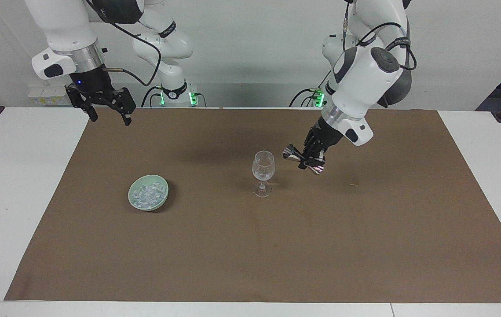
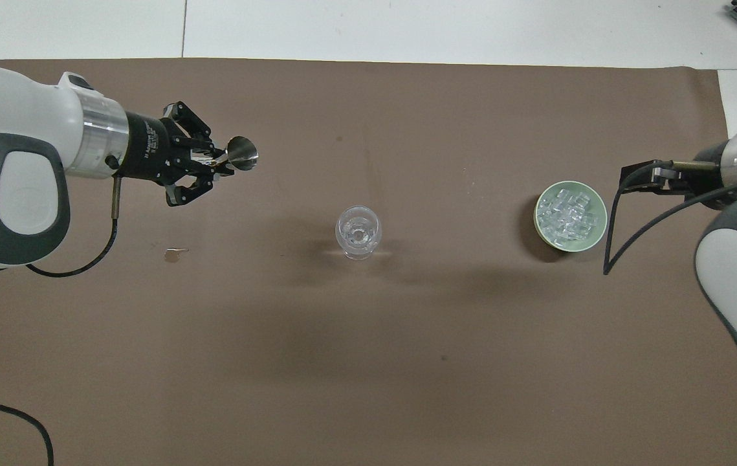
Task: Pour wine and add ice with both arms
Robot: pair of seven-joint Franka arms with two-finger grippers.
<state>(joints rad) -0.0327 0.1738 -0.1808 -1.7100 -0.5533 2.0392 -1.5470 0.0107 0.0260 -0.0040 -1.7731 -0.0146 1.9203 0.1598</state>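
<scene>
Your left gripper (image 1: 307, 159) is up in the air over the brown mat (image 1: 364, 229), beside the wine glass (image 1: 263, 172) toward the left arm's end of the bench (image 1: 488, 185), and its jaws are clamped on the waist of a shiny metal measuring cup (image 1: 304, 159) shaped like two cones joined tip to tip. The cup lies tilted, nearly on its side, one open mouth pointing toward the glass but clear of it. From overhead you see that same mouth (image 2: 242, 153) sticking out past the left gripper (image 2: 203, 165), well apart from the glass (image 2: 358, 232). The glass stands upright on the mat near the middle, and you can't make out any liquid or ice in it. The ice (image 1: 147, 194) sits heaped in a pale green bowl (image 1: 132, 192) on the mat, toward the right arm's end and about level with the glass; overhead, the cubes (image 2: 567, 216) fill the bowl (image 2: 594, 236). Your right gripper (image 1: 106, 105) hangs over the mat's edge at the right arm's end, with its jaws spread wide and holding nothing. A small pale spot (image 2: 173, 254) marks the mat below the left gripper.
</scene>
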